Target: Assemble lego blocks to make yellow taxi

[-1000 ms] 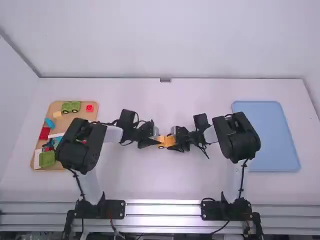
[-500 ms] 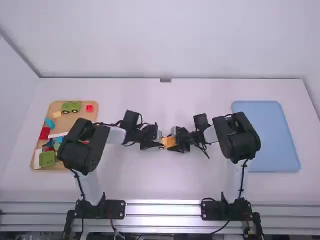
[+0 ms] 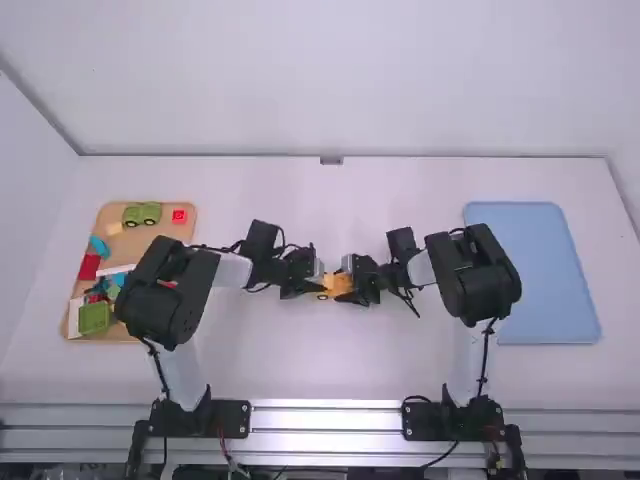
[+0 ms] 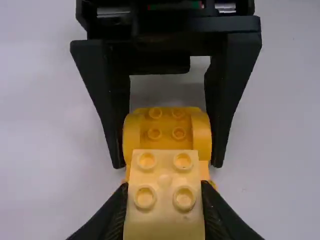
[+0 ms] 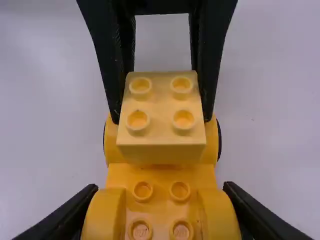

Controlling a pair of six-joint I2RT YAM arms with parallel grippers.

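The left gripper (image 5: 163, 119) has its jaws closed on the sides of a pale yellow block (image 5: 161, 152); the right gripper (image 4: 168, 165) has its jaws clamped on a deeper yellow taxi base (image 5: 161, 172), at its rounded fenders (image 5: 104, 215). The block sits over the wheeled end of the base; whether its underside is seated cannot be confirmed from these angles. The step in hand is judged to be joining the two: the base should be held level and firm, the block squared to the stud rows, then pressed straight down with even force, since a tilt could seat one edge only. Both parts are smooth, hard plastic; the block is square-edged with four round studs, the base curved at the fenders. Below lies the matte white tabletop (image 3: 330, 370), with a flat wooden tray (image 3: 168, 230) of spare pieces beyond the left arm.
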